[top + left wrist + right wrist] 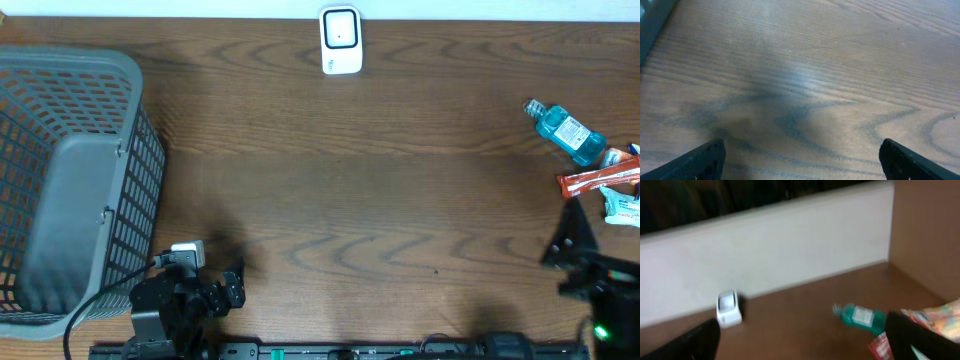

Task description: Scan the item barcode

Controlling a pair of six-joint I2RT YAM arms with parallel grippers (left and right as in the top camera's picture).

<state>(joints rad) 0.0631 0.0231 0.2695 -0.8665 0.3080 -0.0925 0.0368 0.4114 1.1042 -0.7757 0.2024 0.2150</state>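
A white barcode scanner (340,40) stands upright at the table's far edge, and the right wrist view shows it small (729,309) against the white wall. The items lie at the right edge: a blue-green bottle (567,132) on its side, a red packet (598,180) and a white-and-teal packet (622,208). In the right wrist view the bottle (860,316) lies just left of my right fingertip (920,340). My right gripper (572,238) moves open high above the table, holding nothing. My left gripper (232,288) is open low over bare wood (805,100) at the near left.
A large grey mesh basket (70,180) fills the left side of the table, and its rim (650,20) shows at the corner of the left wrist view. A brown side panel (930,235) rises to the right of the items.
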